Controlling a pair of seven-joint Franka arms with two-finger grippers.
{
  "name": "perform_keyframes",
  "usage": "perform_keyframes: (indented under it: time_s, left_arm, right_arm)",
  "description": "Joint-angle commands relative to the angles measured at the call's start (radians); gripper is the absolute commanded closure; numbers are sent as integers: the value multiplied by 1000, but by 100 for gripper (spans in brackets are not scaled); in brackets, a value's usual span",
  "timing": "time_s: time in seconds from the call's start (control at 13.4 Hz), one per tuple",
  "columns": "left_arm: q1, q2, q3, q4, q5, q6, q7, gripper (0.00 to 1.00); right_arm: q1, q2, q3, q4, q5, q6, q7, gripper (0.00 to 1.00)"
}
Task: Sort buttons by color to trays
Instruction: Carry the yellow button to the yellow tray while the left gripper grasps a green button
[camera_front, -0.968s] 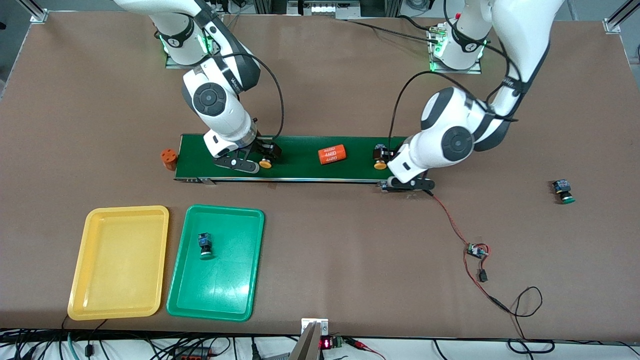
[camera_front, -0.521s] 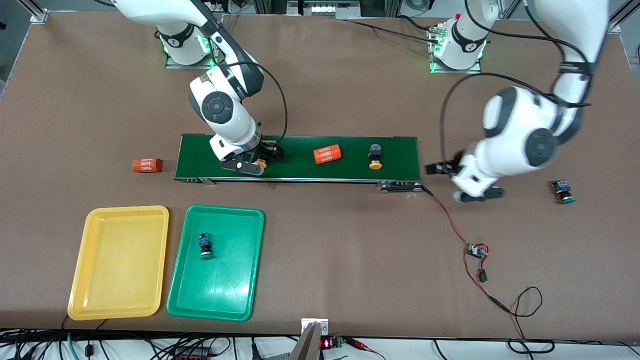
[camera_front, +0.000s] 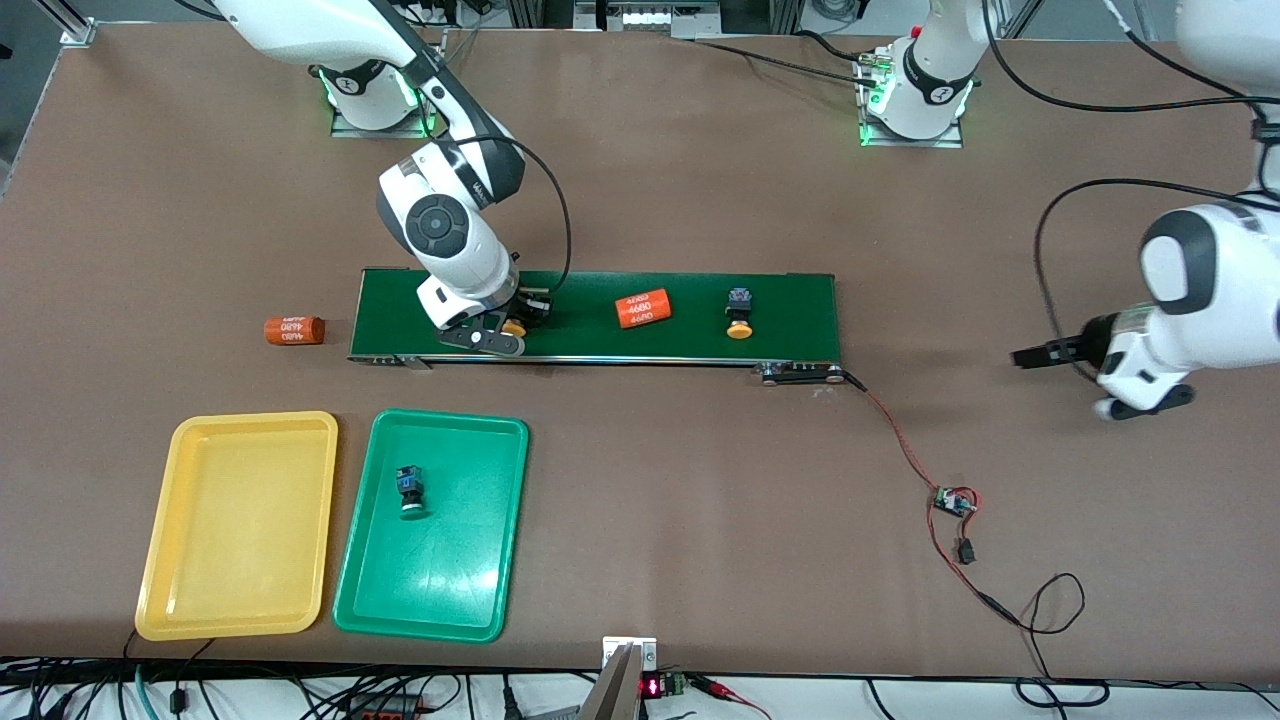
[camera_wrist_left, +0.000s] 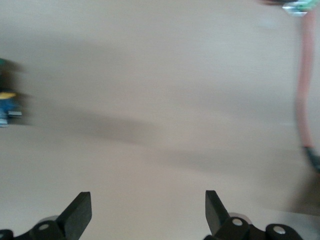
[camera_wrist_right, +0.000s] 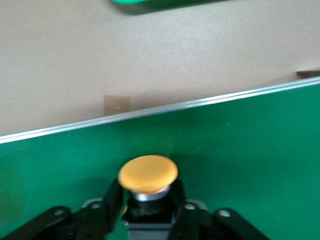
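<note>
- Buttons sit in several spots; one yellow-capped button lies on the dark-green conveyor belt toward the right arm's end, left of centre in the front view, and the right gripper is down on the belt with its fingers closed against that button's dark body, as the right wrist view shows
- second yellow-capped button lies free on the belt toward the left arm's end, right of centre in the front view; an orange cylinder printed "4680" lies on the belt between the two yellow buttons
- another orange cylinder lies on the brown table just off the belt's end at centre left of the front view
- green-capped button rests in the green tray in the lower left of the front view; the yellow tray lies beside it, nearer the frame's left edge
- left gripper is at the right edge of the front view, over bare table, well apart from the belt; its fingers stand wide apart with nothing between them; a blurred button shows at the edge of the left wrist view
- small circuit board with red and black wires lies on the table in the lower right of the front view
</note>
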Motion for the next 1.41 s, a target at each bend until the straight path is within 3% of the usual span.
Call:
perform_keyframes:
  time_s: [0.0, 0.22, 0.6, 0.82, 1.12, 1.27, 1.34]
  left_arm:
    - [16, 10, 35, -4, 165, 97, 37, 0]
    - [49, 93, 65, -4, 238, 238, 47, 0]
    - [111, 174, 69, -7, 229, 336, 227, 0]
    - [129, 201, 69, -9, 174, 363, 243, 0]
    - [132, 251, 69, -9, 161, 487, 243, 1]
    - [133, 247, 69, -9, 161, 499, 245, 20]
    - [132, 244, 69, -9, 166, 496, 254, 41]
  right_arm:
    - [-6, -12, -15, 3, -14, 5, -27, 97]
    - [-17, -64, -53, 34, -12, -85, -101, 98]
    - [-90, -127, -134, 164, -2, -248, -362, 98]
    - [-126, -126, -231, 207, -1, -267, -584, 98]
    - [-224, -46, -263, 290, -15, -262, -784, 98]
    - [-241, 8, -314, 321, -41, -235, -867, 97]
    - [-252, 32, -334, 328, -63, -206, -907, 97]
